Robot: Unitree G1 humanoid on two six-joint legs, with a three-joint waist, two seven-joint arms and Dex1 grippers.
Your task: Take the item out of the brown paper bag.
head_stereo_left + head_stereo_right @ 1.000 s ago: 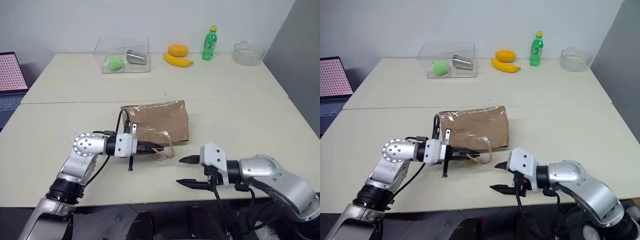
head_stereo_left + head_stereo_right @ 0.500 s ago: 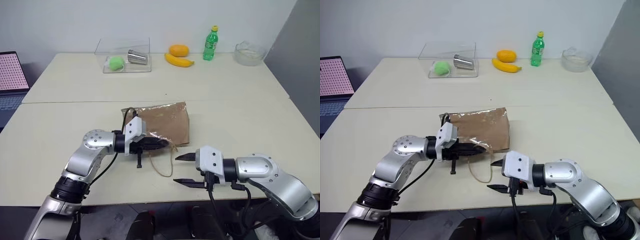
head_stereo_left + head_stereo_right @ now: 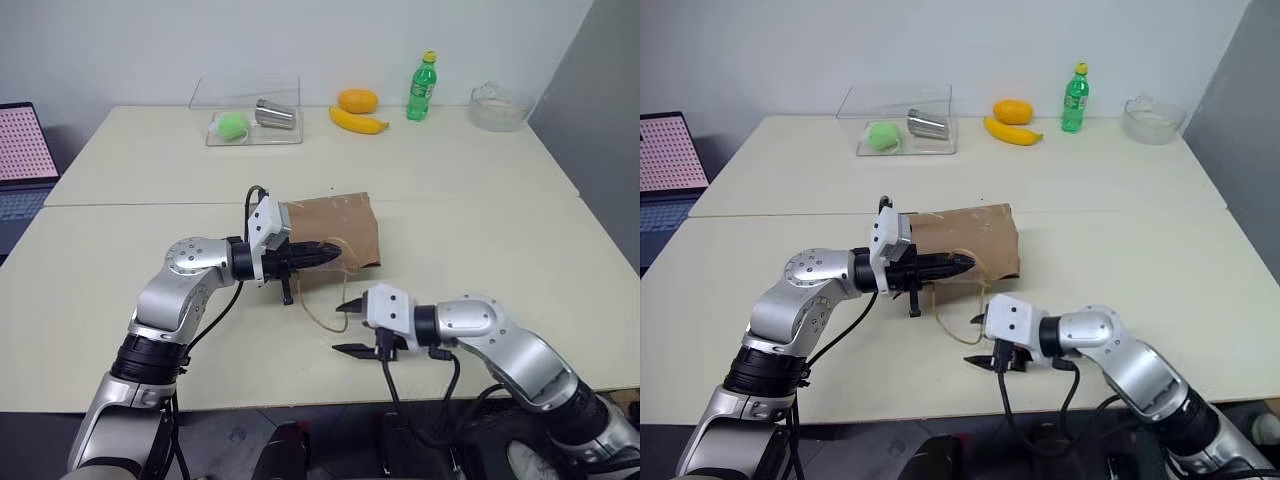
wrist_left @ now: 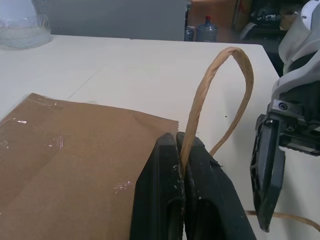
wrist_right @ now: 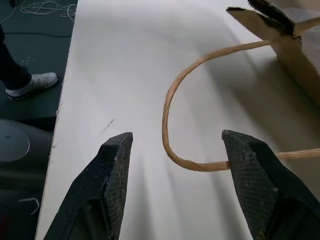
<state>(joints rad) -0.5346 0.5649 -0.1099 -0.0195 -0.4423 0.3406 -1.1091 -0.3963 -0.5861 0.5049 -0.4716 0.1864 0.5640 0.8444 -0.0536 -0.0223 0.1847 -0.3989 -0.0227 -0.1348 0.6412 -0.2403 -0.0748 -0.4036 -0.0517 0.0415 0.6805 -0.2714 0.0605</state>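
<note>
The brown paper bag [image 3: 330, 232] lies flat on its side near the middle of the pale surface [image 3: 480, 240], its mouth turned toward the robot. The left end effector [image 3: 325, 254] is clamped tight on one of the bag's twisted-paper handles [image 4: 220, 95]; in the left wrist view the tan loop rises from between the two black fingers [image 4: 160, 195], which press together at the edge of the bag's mouth. The second handle [image 5: 172, 120] curves loosely across the surface in front of the bag. The right end effector [image 3: 347, 326] hovers just beside that loose loop with its fingers spread wide, holding nothing; in the right wrist view the loop lies between the two pads [image 5: 112, 170]. The red item cannot be seen, so whether it sits inside the bag cannot be told. Along the far edge stand a clear tray [image 3: 250, 125] with a green ball [image 3: 232, 124] and a metal cup [image 3: 273, 113], an orange fruit [image 3: 357, 100], a banana [image 3: 357, 122], a green bottle [image 3: 421, 87] and a glass bowl [image 3: 497, 105].
</note>
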